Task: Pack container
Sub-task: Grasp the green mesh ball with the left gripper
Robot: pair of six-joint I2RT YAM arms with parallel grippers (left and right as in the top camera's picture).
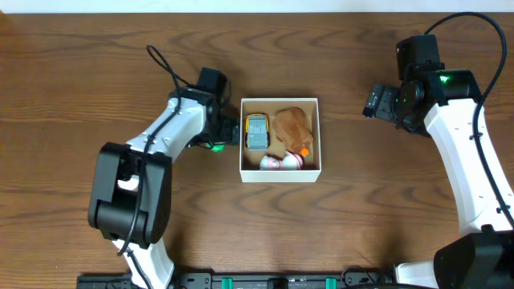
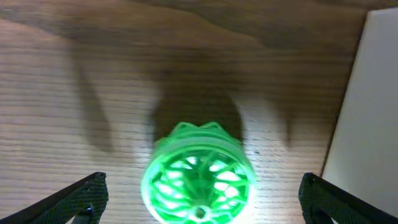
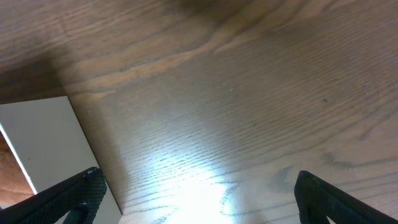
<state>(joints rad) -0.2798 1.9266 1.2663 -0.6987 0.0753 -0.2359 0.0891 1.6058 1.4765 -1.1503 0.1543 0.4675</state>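
The container is a square white box with a tan inside, at the table's middle. It holds a yellow-and-grey toy car, a brown plush and a small white-and-pink toy. A green lattice ball lies on the wood just left of the box; it shows in the overhead view under my left wrist. My left gripper is open, its fingers either side of the ball and apart from it. The box wall is at its right. My right gripper is open and empty, right of the box.
The right wrist view shows bare wood with a bright glare and the box's white wall at the lower left. A black rail runs along the table's front edge.
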